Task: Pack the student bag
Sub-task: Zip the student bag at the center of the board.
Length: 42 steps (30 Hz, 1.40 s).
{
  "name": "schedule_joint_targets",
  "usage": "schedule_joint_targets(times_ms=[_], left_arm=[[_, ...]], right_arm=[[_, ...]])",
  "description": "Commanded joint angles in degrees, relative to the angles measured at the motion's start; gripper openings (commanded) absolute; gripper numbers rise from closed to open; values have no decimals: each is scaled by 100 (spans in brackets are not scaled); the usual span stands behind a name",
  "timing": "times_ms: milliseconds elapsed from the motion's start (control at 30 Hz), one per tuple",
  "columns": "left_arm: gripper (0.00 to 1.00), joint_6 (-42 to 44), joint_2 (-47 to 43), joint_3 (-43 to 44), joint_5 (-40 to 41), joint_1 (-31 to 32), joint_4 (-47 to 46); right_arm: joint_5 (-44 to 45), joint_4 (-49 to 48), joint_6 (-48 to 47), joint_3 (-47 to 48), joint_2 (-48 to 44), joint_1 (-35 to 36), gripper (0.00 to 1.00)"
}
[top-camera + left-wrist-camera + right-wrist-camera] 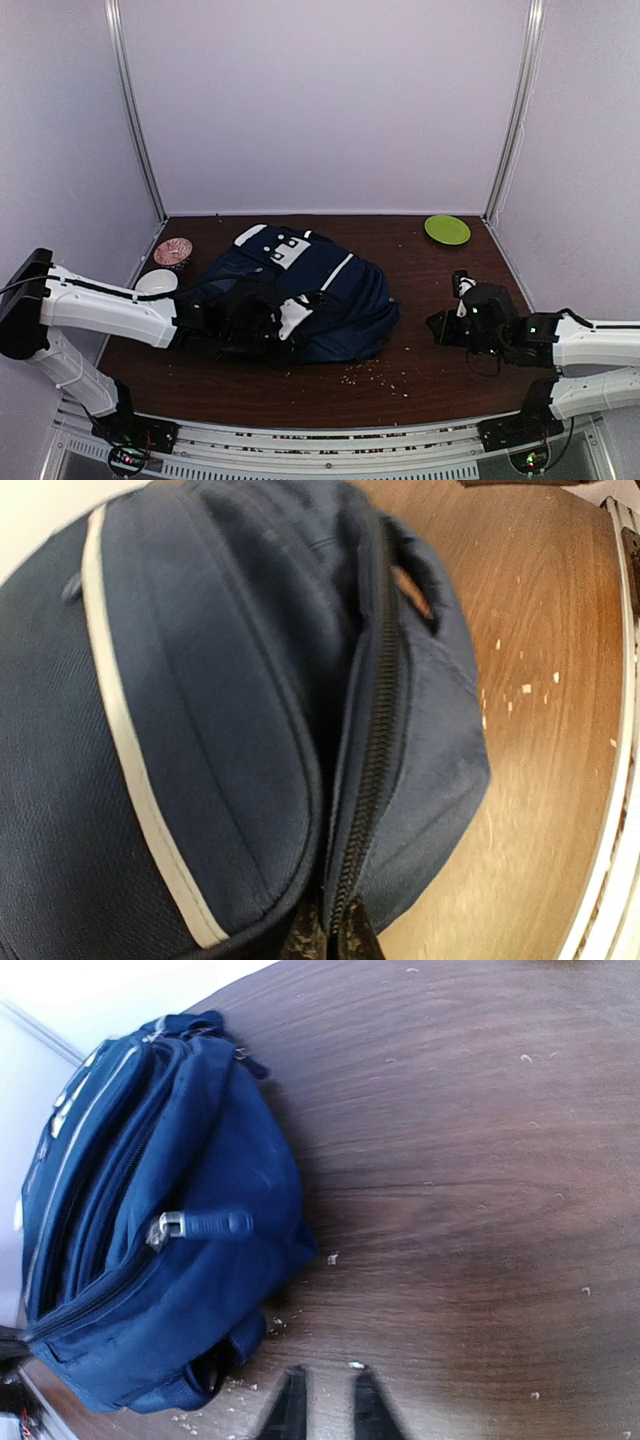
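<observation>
The student bag [300,290], navy blue with white stripes and patches, lies in the middle of the table. My left gripper [262,318] is at its near-left side. In the left wrist view the gripper [335,935] is shut on the bag's [200,710] fabric edge beside the black zipper [380,730], and the opening gapes a little. My right gripper [437,325] hovers over bare table right of the bag. Its tips [325,1385] stand slightly apart and hold nothing. A blue zipper pull [205,1225] sticks out from the bag's [150,1160] side toward it.
A green plate [447,229] sits at the back right. At the left edge are a pink patterned bowl [173,251] and a white bowl [156,283]. Crumbs [375,375] are scattered on the wood in front of the bag. Walls close in three sides.
</observation>
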<state>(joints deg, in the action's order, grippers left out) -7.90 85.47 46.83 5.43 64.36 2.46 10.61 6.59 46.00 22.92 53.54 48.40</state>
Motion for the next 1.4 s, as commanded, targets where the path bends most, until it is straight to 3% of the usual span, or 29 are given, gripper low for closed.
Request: schedule_joint_targets(times_ms=[0, 100, 267, 567, 667, 900, 967, 1100, 1200, 1367], left_arm=[[0, -1065, -740, -616, 559, 0, 415], [0, -1810, -1222, -1004, 865, 75, 757], [0, -2731, -2199, -1608, 1270, 86, 1080], [0, -3187, -2700, -1665, 1917, 86, 1822], [0, -3340, -2664, -1681, 2026, 83, 1944], [0, -3397, -2614, -1728, 2114, 83, 1965], [0, -3375, -2564, -1730, 2128, 85, 1921], [0, -3262, -2411, -1704, 2204, 80, 1781], [0, -2865, -2178, -1627, 2201, -22, 1351], [0, -1929, -1130, -928, 1625, -739, 515]], right_arm=[[-813, -915, -62, 198, 279, 29, 31], [-927, -1045, -97, 509, 486, -9, 52], [-1509, -1329, -471, 1446, 1453, -232, 67], [-2769, -2015, 38, 2871, 3621, -750, 70], [-3071, -1717, 103, 3501, 4289, -753, 70], [-4050, -1886, 582, 4127, 5278, -724, 68], [-4195, -1747, 578, 4243, 5447, -702, 57], [-3829, -2023, 657, 3825, 5071, -762, 1], [-3272, -2118, 569, 3341, 4434, -805, 0], [-2140, -1610, 265, 2422, 3081, -786, 0]])
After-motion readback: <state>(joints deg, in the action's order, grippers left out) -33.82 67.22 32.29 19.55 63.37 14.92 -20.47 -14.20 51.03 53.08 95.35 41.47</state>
